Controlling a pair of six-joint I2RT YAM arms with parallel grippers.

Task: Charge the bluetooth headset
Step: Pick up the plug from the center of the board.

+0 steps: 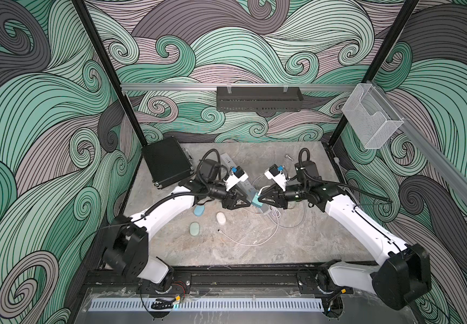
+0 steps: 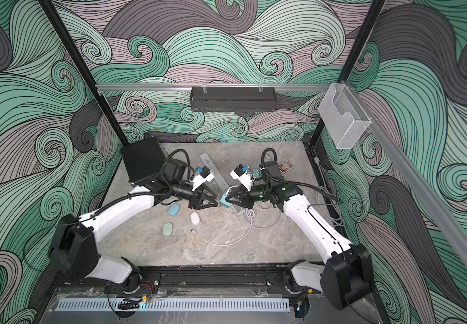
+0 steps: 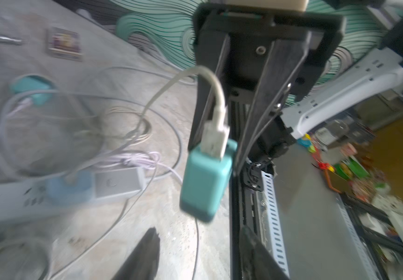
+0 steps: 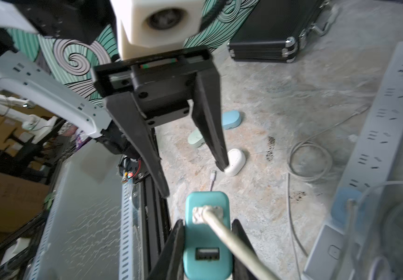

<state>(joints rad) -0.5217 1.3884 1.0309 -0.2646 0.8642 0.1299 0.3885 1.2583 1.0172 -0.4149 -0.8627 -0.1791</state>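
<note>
Three earbud cases lie on the table: a blue case point(image 1: 199, 210), a white case point(image 1: 221, 218) and a green case point(image 1: 195, 228). Which of them is the bluetooth headset I cannot tell. My right gripper point(image 4: 207, 223) is shut on a teal charger block point(image 4: 206, 240), held above the table point(image 1: 255, 202). A white cable point(image 3: 216, 97) is plugged into the block. Its free plug point(image 1: 219, 231) lies on the table near the white case. My left gripper point(image 3: 200, 252) faces the block, open, with nothing between its fingers.
A white power strip point(image 4: 389, 109) runs behind the grippers with a blue charger point(image 3: 69, 186) plugged in. Loose cables point(image 1: 288, 221) coil under the right arm. A black case point(image 1: 166, 162) lies at the back left. A card point(image 2: 285, 166) and a bolt point(image 1: 289, 157) lie at the back.
</note>
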